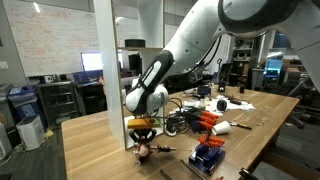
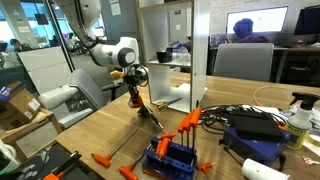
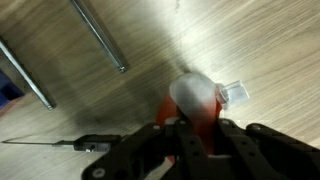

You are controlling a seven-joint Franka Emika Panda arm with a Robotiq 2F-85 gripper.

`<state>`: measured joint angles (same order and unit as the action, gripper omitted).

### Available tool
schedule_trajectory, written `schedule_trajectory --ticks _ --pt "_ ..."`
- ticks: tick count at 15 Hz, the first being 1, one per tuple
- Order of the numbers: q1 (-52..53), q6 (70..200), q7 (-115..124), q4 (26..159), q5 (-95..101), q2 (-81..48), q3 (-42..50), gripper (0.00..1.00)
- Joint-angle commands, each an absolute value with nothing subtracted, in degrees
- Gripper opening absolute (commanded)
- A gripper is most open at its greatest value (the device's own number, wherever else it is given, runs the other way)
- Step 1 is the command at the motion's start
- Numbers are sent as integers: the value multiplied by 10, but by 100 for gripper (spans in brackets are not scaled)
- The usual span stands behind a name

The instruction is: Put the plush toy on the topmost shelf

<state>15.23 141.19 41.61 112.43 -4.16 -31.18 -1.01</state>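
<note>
Gripping the plush toy (image 3: 195, 98): the wrist view shows the gripper (image 3: 195, 138) with its black fingers (image 3: 150, 150) closed in on both sides of the toy, narrow gap, toy filling it. Toy is orange-red with a pale whitish patch facing the camera.

Toy location: at the gripper tip, low over the wooden table (image 3: 270, 50), near the front corner in an exterior view (image 1: 143, 148). Also seen hanging under the gripper (image 2: 133, 92) in an exterior view (image 2: 133, 100). Can't tell whether it touches the wood or sits just clear of it.

The arm (image 1: 190, 40) comes down from above, gripper pointing roughly straight down.

The white shelving unit (image 2: 200, 60) stands on the table just behind the gripper. Its topmost shelf (image 2: 165, 7) is well above the toy.

Nearby on the table:
- a thin black tool (image 3: 80, 143) lying just beside the toy
- a small clear square piece (image 3: 235, 92) close to the toy's pale side; contact not clear
- two metal rods (image 3: 100, 35) lying apart from the toy in the wrist view
- a blue-and-red block (image 2: 170, 155) near the table edge, well apart from the toy
- an orange-and-black tool cluster (image 1: 200, 120) with cables, further back

A person (image 2: 245, 28) sits at a screen in the background.
</note>
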Motion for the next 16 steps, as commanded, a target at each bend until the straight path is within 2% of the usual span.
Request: schedule_trajectory --ticks 1,10,16 --pt "144 1384 416 1231 -45 -175 -8 13" --pt "90 1314 440 1344 -9 80 -18 13" --pt "19 1313 462 1327 70 237 -46 13"
